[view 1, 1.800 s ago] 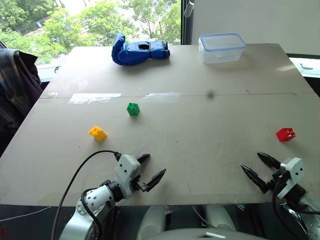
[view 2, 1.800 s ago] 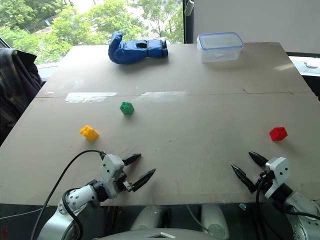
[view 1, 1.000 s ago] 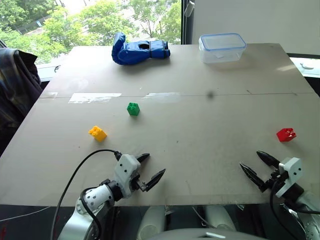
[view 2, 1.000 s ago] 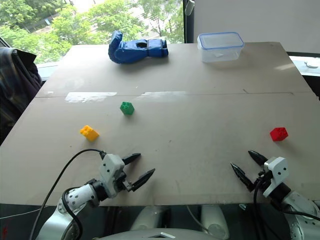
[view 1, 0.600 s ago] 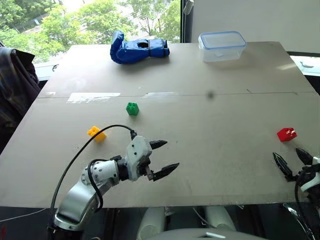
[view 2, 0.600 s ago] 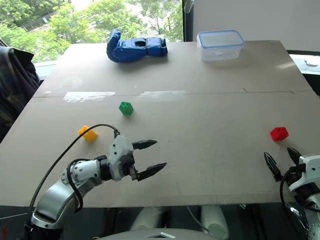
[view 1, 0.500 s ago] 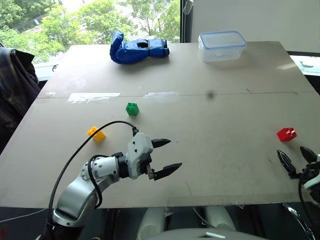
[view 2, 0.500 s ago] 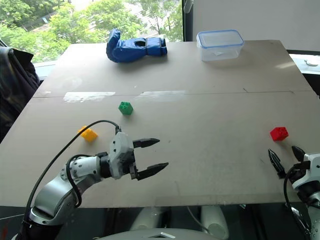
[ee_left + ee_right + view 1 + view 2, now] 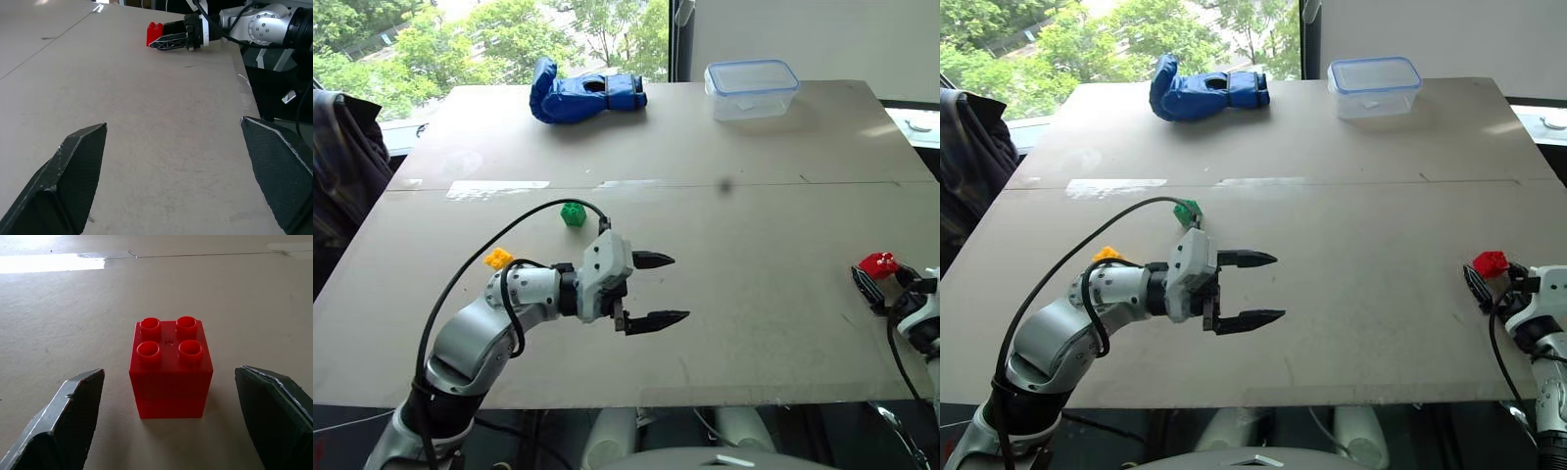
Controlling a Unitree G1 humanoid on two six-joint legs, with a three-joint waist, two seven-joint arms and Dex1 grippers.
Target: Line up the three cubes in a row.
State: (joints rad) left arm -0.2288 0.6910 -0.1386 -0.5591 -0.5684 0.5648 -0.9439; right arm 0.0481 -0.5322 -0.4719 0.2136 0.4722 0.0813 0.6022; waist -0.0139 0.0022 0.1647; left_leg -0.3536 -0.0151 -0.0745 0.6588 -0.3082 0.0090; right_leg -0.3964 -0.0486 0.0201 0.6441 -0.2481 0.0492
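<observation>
R gripper (image 9: 168, 396), jaws wide, is being framed around red cube (image 9: 170, 367) at table (image 9: 754, 225) right edge, untouched | L gripper (image 9: 651, 290) is being held wide, empty, mid-table | green cube (image 9: 573, 213), yellow cube (image 9: 497, 258) are being left behind L arm

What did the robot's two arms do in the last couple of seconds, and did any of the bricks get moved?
The left gripper rose and swung toward the table's middle, open and empty. The right gripper slid out to the red cube, which now sits between its open fingers, not gripped. The green cube and yellow cube stayed put.
</observation>
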